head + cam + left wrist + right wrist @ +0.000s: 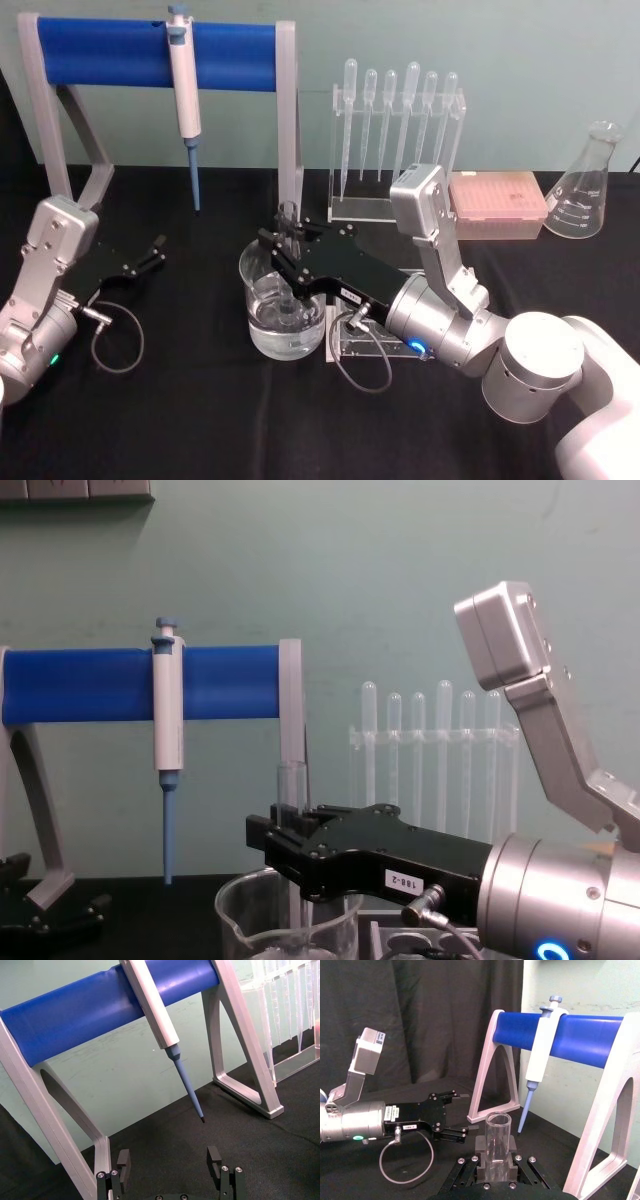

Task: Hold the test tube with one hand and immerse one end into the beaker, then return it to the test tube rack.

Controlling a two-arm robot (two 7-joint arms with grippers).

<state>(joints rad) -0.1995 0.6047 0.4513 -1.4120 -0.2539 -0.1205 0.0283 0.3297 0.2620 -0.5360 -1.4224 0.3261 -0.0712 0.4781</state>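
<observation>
Currently, over the black counter (180,400), the dipping step is under way: the beaker (262,335) is sitting directly beneath the right gripper (287,243), which is clamping the test tube (288,214) upright, rim above its fingers and round end seemingly reaching into the water below. The next move is calling for a straight lift until the tube clears the beaker's rim, then a short carry to the clear rack (338,352) just under the gripper's wrist. The left gripper (155,250) is lying open and empty, well apart.
</observation>
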